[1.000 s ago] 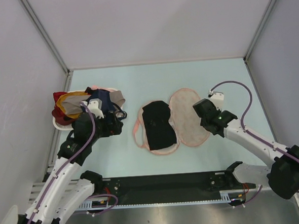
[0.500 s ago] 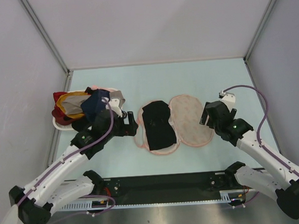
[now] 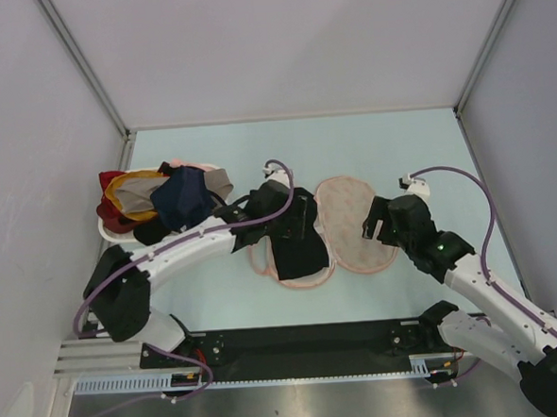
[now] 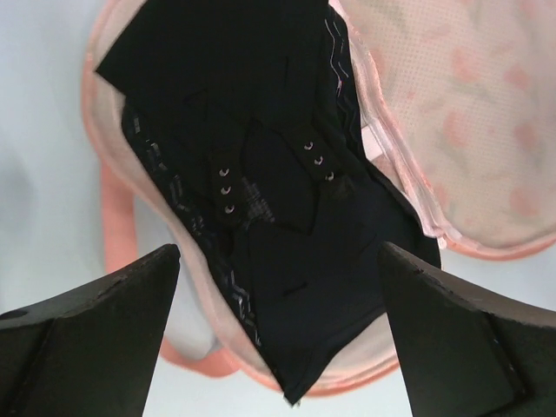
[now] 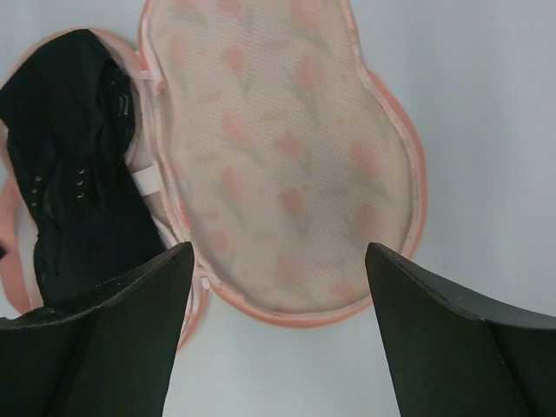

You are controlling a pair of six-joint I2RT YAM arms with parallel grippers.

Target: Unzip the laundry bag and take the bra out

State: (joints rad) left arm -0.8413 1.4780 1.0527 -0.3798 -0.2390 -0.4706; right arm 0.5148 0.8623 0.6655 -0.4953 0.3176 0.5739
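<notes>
The laundry bag (image 3: 355,227) lies unzipped and folded open in two flat halves on the table. Its printed lid (image 5: 278,156) lies on the right. The black bra (image 3: 298,245) rests in the pink-rimmed left half (image 4: 97,174). My left gripper (image 3: 277,218) hovers over the bra (image 4: 261,174), open wide, nothing between its fingers (image 4: 95,321). My right gripper (image 3: 379,223) is open by the lid's right edge, holding nothing; in its wrist view the lid's near rim shows between the fingers (image 5: 122,321) and the bra (image 5: 69,182) lies at left.
A heap of navy, red and yellow garments (image 3: 160,199) sits on a white dish (image 3: 110,233) at the far left. Grey walls close the table on three sides. A black rail (image 3: 306,344) runs along the near edge.
My left arm swung right from the garment heap to above the bra. My right gripper opened, let go of the lid's edge and drew back a little.
</notes>
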